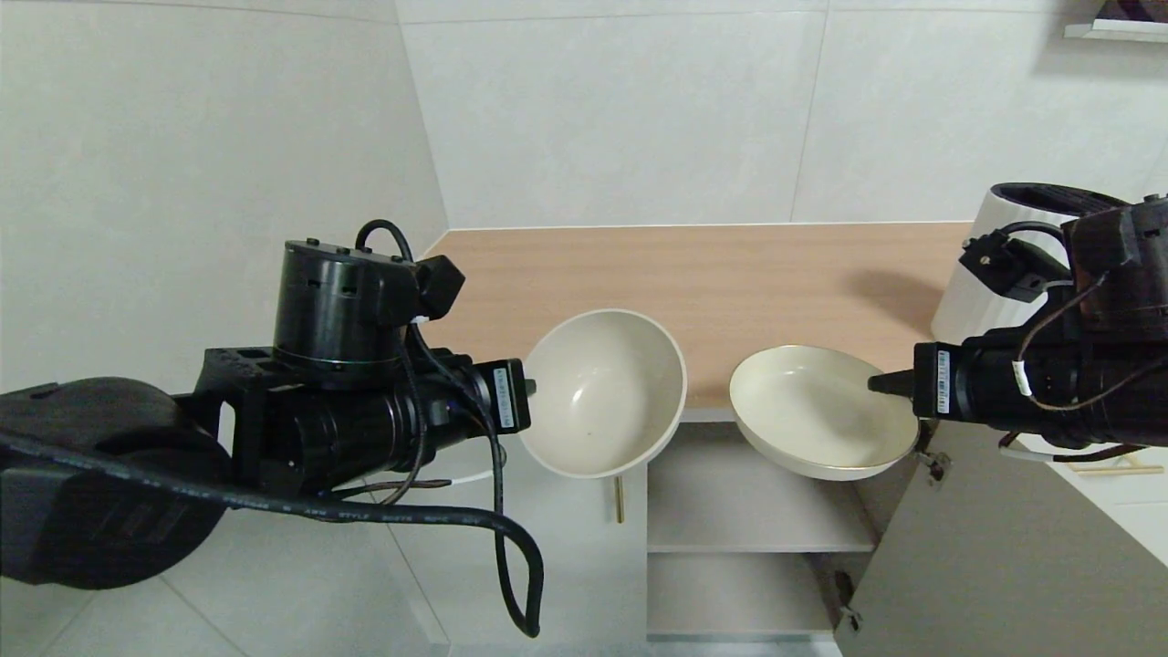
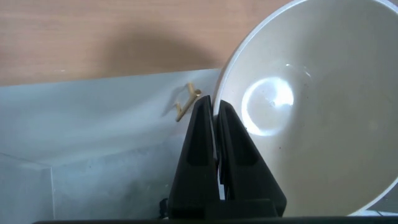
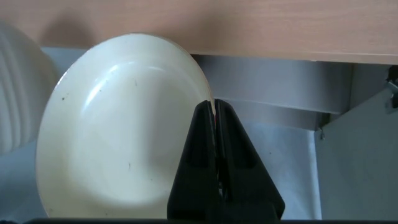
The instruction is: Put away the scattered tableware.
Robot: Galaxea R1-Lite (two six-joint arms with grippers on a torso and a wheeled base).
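Left gripper (image 2: 215,111) jaws pinch bowl (image 2: 317,106); right gripper (image 3: 215,107), plate (image 3: 118,130); head view: cupboard (image 1: 748,511).

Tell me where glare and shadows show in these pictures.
Left wrist view: round bright glare inside the deep cream ceramic bowl, soft shadow on the wooden countertop. Head view: faint shadow beside the white ribbed container. Right wrist view: the shallow cream plate has a glare streak near its upper left rim and a soft shadow on its right part.

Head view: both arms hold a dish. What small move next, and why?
Probably lower the right claw with its plate toward the open cabinet's shelf: the plate hangs at the counter edge right above that opening, while the left claw holds the bowl beside it.
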